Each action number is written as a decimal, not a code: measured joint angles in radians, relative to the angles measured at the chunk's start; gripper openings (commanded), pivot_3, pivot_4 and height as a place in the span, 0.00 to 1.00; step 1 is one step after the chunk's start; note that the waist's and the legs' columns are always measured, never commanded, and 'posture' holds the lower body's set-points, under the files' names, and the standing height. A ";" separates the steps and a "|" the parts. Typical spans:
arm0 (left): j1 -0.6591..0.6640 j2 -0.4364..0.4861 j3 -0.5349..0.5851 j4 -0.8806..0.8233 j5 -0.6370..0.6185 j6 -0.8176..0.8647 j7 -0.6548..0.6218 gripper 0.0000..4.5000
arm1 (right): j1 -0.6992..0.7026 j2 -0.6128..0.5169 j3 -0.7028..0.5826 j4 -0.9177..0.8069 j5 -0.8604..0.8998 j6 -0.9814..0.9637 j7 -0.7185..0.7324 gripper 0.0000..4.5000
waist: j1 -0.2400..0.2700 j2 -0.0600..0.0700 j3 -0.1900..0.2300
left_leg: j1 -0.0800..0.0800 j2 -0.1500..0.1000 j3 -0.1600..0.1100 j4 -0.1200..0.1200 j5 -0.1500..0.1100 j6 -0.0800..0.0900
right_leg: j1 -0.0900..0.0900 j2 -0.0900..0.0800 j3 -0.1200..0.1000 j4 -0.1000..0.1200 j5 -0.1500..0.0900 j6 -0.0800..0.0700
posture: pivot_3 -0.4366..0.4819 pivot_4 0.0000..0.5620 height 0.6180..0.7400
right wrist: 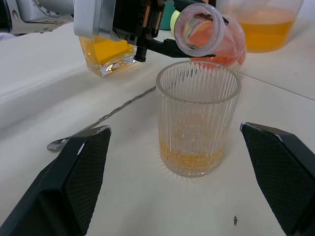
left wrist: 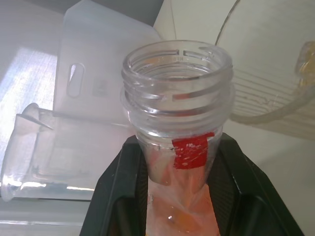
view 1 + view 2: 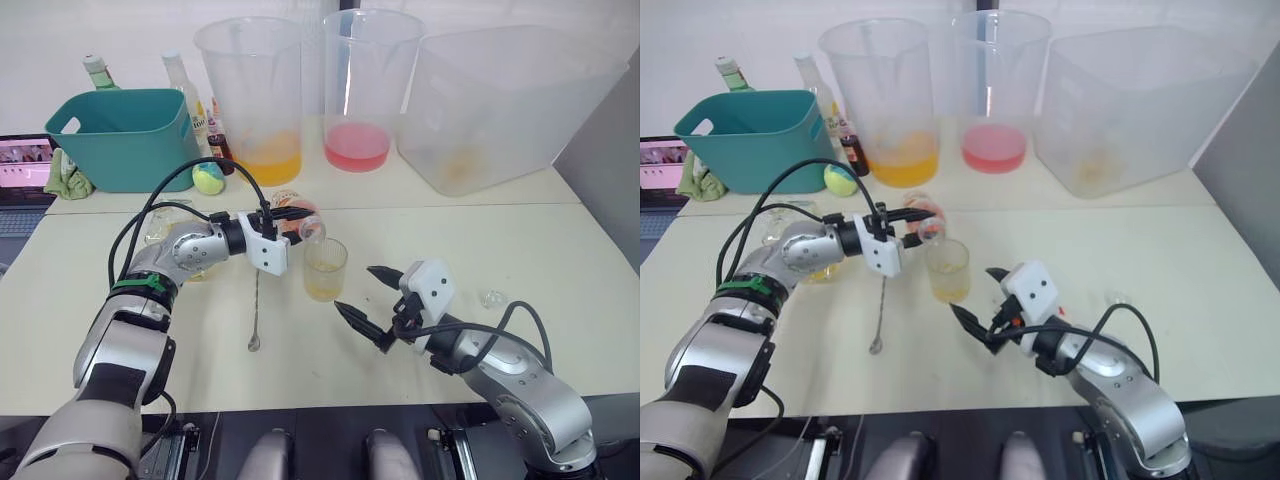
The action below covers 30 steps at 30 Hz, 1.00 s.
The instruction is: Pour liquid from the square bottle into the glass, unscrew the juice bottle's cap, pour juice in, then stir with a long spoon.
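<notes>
My left gripper (image 3: 298,213) is shut on the juice bottle (image 1: 216,42), which is tipped nearly flat with its open mouth (image 2: 177,64) just above the rim of the glass (image 3: 325,268). The ribbed glass holds a thin layer of yellow-orange liquid. To the right of the glass my right gripper (image 3: 353,287) rests low over the table, open, with nothing between its fingers. The long spoon (image 3: 255,310) lies on the table left of the glass. To the left of my left gripper stands the square bottle (image 1: 106,56) with yellow-orange liquid in it. The juice bottle's cap is mostly hidden behind my right gripper.
At the back stand a pitcher (image 3: 250,90) with orange liquid, a pitcher (image 3: 365,90) with pink liquid and a large clear tub (image 3: 500,100). A teal basket (image 3: 125,135), a green-yellow ball (image 3: 208,177) and several bottles are back left. A small clear stopper (image 3: 492,298) lies at the right.
</notes>
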 measured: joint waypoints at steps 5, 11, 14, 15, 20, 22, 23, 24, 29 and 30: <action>-0.005 0.014 -0.041 0.000 0.099 0.001 0.128 0.28 | -0.001 0.000 0.000 -0.001 0.000 0.002 -0.004 0.99 | 0.000 0.000 0.000 | 0.000 0.000 0.000 0.000 0.000 0.000 | 0.000 0.000 0.000 0.000 0.000 0.000 | 0.48 0.27 0.91; -0.045 0.028 -0.085 0.001 0.170 0.000 0.242 0.28 | -0.001 0.000 0.000 -0.002 0.002 0.003 -0.010 0.99 | 0.001 0.000 0.000 | 0.000 0.000 0.000 0.000 0.000 0.000 | 0.000 0.000 0.000 0.000 0.000 0.000 | 0.48 0.27 0.91; -0.048 0.030 -0.102 0.001 0.207 0.001 0.295 0.28 | -0.001 0.000 0.000 -0.002 0.002 0.005 -0.011 0.99 | 0.000 0.000 0.000 | 0.000 0.000 0.000 0.000 0.000 0.000 | 0.000 0.000 0.000 0.000 0.000 0.000 | 0.48 0.27 0.91; -0.049 0.032 -0.112 0.001 0.222 0.000 0.314 0.28 | -0.001 0.000 0.000 -0.002 0.002 0.006 -0.011 0.99 | 0.000 0.000 0.000 | 0.000 0.000 0.000 0.000 0.000 0.000 | 0.000 0.000 0.000 0.000 0.000 0.000 | 0.48 0.27 0.91; -0.061 0.045 -0.150 0.001 0.284 0.000 0.391 0.28 | -0.001 0.000 0.000 -0.004 0.003 0.015 -0.012 0.99 | 0.001 0.000 0.000 | -0.001 0.000 0.000 0.000 0.000 0.000 | 0.000 0.000 0.000 0.000 0.000 0.000 | 0.48 0.27 0.91; -0.071 0.050 -0.166 0.001 0.310 0.002 0.426 0.28 | -0.001 0.001 0.000 -0.007 0.003 0.015 -0.012 0.99 | 0.002 0.000 0.000 | -0.001 0.000 0.000 0.000 0.000 0.000 | 0.000 0.000 0.000 0.000 0.000 0.000 | 0.48 0.27 0.91; -0.074 0.052 -0.174 0.001 0.318 0.002 0.440 0.28 | -0.001 0.001 0.000 -0.008 0.003 0.015 -0.012 0.99 | 0.002 0.000 0.000 | -0.001 0.000 0.000 0.000 0.000 0.000 | 0.000 0.000 0.000 0.000 0.000 0.000 | 0.48 0.27 0.91; -0.075 0.053 -0.178 0.001 0.324 0.003 0.453 0.28 | -0.001 0.001 0.000 -0.009 0.003 0.016 -0.012 0.99 | 0.002 0.000 0.000 | -0.001 0.000 0.000 0.000 0.000 0.000 | 0.000 0.000 0.000 0.001 0.000 0.000 | 0.48 0.27 0.91; -0.086 0.053 -0.209 0.001 0.353 0.005 0.511 0.28 | -0.001 0.001 0.000 -0.009 0.004 0.022 -0.012 0.99 | 0.001 0.000 0.000 | -0.001 0.000 0.000 0.000 0.000 0.000 | 0.000 0.000 0.000 0.001 0.000 0.000 | 0.48 0.27 0.91; -0.087 0.053 -0.213 0.001 0.354 0.004 0.516 0.28 | -0.001 0.001 0.000 -0.009 0.004 0.022 -0.012 0.99 | 0.001 0.000 0.000 | -0.001 0.000 0.000 0.000 0.000 0.000 | 0.000 0.000 0.000 0.001 0.000 0.000 | 0.48 0.27 0.91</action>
